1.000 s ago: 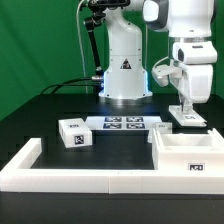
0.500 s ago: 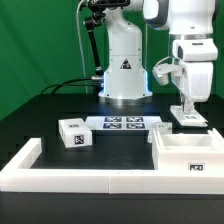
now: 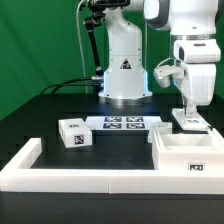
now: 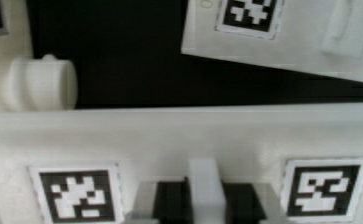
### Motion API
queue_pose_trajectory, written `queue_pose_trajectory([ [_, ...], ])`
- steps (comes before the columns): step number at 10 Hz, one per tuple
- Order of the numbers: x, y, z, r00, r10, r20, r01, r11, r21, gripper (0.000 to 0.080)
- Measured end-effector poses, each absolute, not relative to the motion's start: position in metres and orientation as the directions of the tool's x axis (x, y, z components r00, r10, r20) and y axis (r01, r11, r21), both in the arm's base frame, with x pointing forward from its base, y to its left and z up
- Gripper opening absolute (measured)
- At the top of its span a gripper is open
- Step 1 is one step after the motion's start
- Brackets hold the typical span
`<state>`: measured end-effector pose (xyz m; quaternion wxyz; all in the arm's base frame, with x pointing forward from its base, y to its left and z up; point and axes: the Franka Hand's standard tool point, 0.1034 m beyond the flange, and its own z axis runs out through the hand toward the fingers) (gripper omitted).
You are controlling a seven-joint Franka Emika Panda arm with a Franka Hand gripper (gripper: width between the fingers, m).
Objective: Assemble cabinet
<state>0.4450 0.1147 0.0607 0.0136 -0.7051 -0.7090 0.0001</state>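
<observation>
The white Panda arm (image 3: 125, 65) stands at the back of a black table (image 3: 60, 110) and reaches down at the exterior view's right. The cabinet box body (image 3: 175, 160), the largest loose part, sits open side up at the front on the exterior view's right, with 1 tag on its front wall. It is beside the end of the long low rim bar (image 3: 90, 180). The marker board (image 3: 125, 125), bearing 4 tags, lies flat at mid-table. Just off its end toward the exterior view's right, behind the box body, a flat white panel (image 3: 193, 124) hangs from the gripper (image 3: 187, 107), above the table. A small white block (image 3: 74, 132) with 2 tags stands near the board's other end. In the wrist view, the 2 dark fingers (image 4: 167, 200) flank a narrow white ridge (image 4: 204, 175) on the panel, between 2 tags. They pinch it.
</observation>
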Motion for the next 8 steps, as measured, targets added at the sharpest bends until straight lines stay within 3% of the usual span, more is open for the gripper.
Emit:
queue_pose_trajectory([
  [8,0.459,0.115,0.063,0.004,1.0,0.021,1.0,-0.004,-0.013,0.0071],
])
